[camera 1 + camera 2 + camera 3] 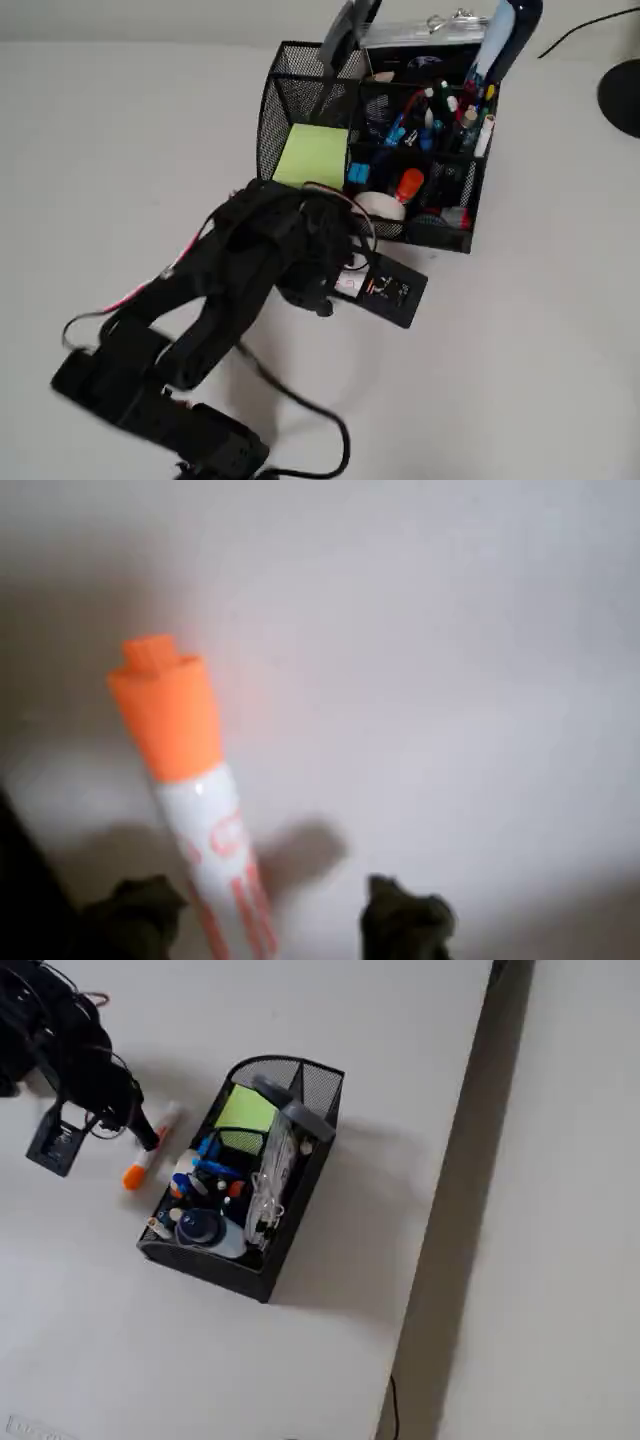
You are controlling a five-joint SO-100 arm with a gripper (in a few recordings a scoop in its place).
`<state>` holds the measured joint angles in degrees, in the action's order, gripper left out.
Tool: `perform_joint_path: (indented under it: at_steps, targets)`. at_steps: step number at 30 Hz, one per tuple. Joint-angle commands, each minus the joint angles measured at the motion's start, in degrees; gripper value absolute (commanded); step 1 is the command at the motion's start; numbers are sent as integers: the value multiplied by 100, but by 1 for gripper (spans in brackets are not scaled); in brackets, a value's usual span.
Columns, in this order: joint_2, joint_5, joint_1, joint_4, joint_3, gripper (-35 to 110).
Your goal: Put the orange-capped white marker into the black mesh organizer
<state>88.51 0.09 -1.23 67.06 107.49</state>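
The orange-capped white marker (195,780) lies flat on the white table, cap pointing away from the wrist camera and red print on its barrel. My gripper (268,920) is open and low over it, one dark fingertip on each side of the barrel; the marker sits closer to the left fingertip (130,910). In the fixed view the marker (150,1152) lies just left of the black mesh organizer (290,1063), with the gripper (143,1137) over its white end. From overhead, the organizer (285,100) stands beyond my black arm (250,260).
The organizer holds green sticky notes (312,155), several pens, a tape roll and a grey tool. A black round object (622,95) sits at the overhead view's top right. The arm's cable (300,400) trails on the table. The table edge (470,1110) runs right of the organizer.
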Motion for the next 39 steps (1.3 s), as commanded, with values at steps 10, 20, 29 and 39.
perform_joint_path:
  at_steps: [10,20,29,39]
  targets:
    - [-677,-18,0,-26,-888,6]
    - [-431,-510,9,123,-896,0]
    - [1582,-1433,-360,686,-905,0]
    - [1230,-272,-202,1969,-1415,20]
